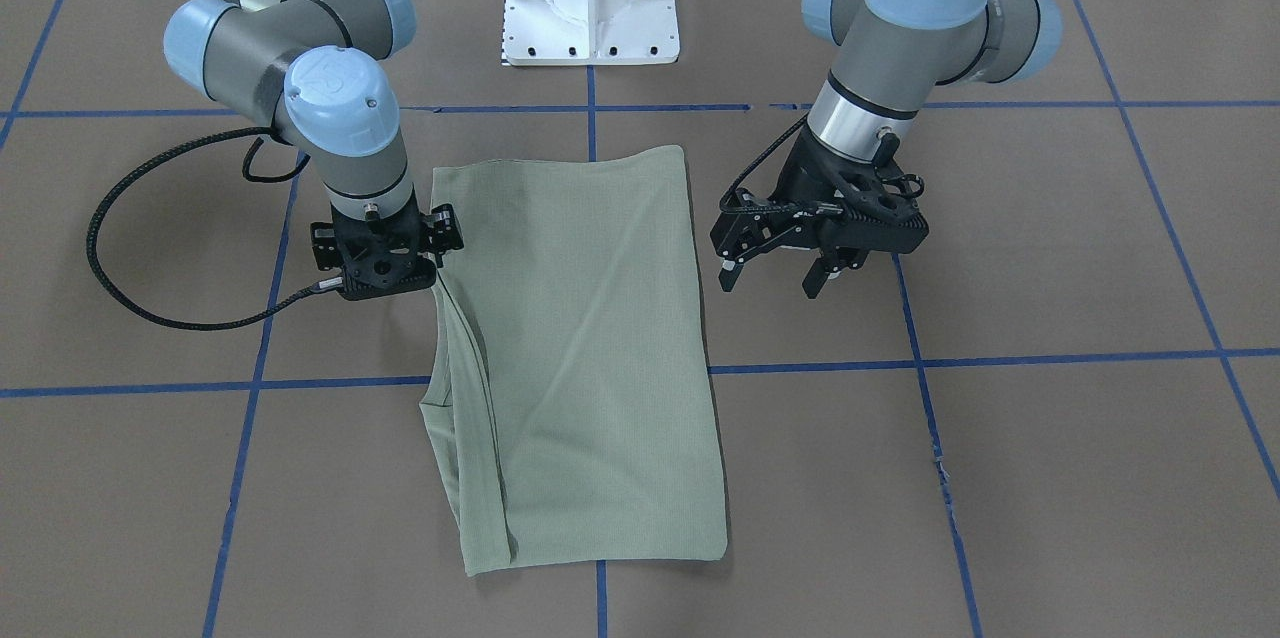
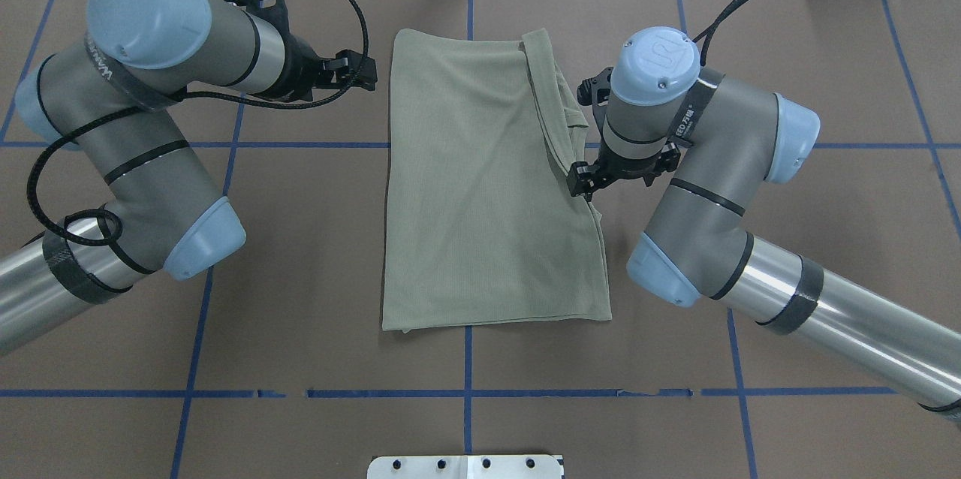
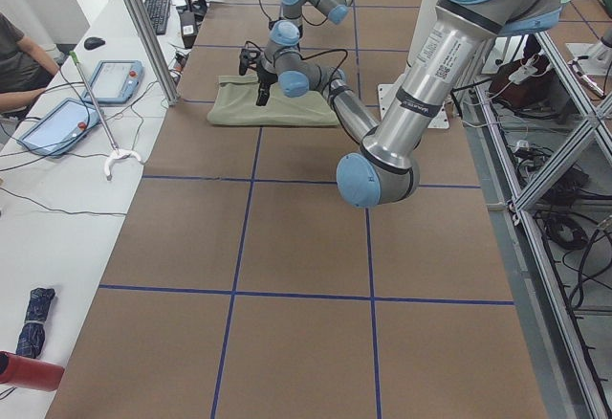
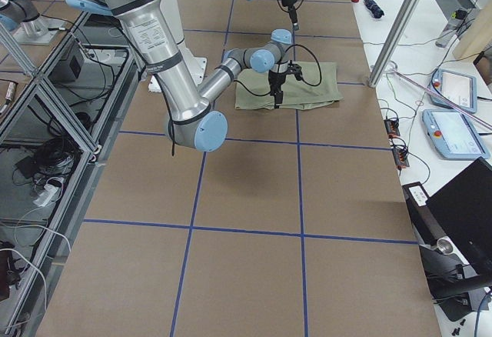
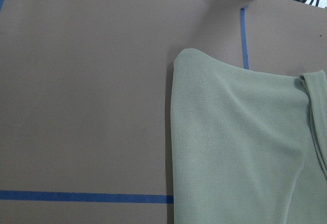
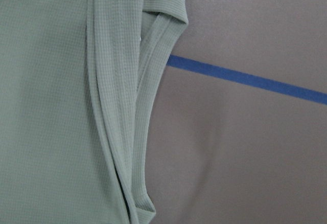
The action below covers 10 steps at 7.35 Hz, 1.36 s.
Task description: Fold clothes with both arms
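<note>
A sage-green shirt (image 1: 590, 348), folded into a long rectangle, is being shown flat at the middle of the worktop (image 1: 1050, 438). The left gripper (image 1: 775, 276) is being held wide open, empty, just beside one long edge. The right gripper (image 1: 385, 266) is being pointed down at the opposite edge; it is wide open too.

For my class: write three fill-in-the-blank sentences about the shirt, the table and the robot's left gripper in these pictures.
The green shirt lies folded on a table marked with ____ tape lines. The left gripper hovers beside the shirt, its fingers ____. The shirt's layered, uneven edge lies on the robot's ____ side.
Missing words: blue; open; right.
</note>
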Each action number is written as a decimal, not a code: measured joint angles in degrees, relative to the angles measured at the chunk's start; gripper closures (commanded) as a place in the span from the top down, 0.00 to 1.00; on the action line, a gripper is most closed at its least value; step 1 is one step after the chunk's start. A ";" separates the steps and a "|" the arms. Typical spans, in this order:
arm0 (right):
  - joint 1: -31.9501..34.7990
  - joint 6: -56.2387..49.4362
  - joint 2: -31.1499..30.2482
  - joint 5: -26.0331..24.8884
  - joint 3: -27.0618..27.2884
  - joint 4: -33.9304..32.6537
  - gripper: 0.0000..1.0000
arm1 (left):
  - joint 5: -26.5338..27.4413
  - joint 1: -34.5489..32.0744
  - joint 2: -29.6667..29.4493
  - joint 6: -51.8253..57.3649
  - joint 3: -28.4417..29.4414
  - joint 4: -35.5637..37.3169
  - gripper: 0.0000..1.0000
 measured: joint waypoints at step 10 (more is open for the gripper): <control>1.96 -1.60 9.39 0.64 -21.23 12.05 1.00 | 0.05 -0.41 -0.62 0.34 -0.42 -0.46 1.00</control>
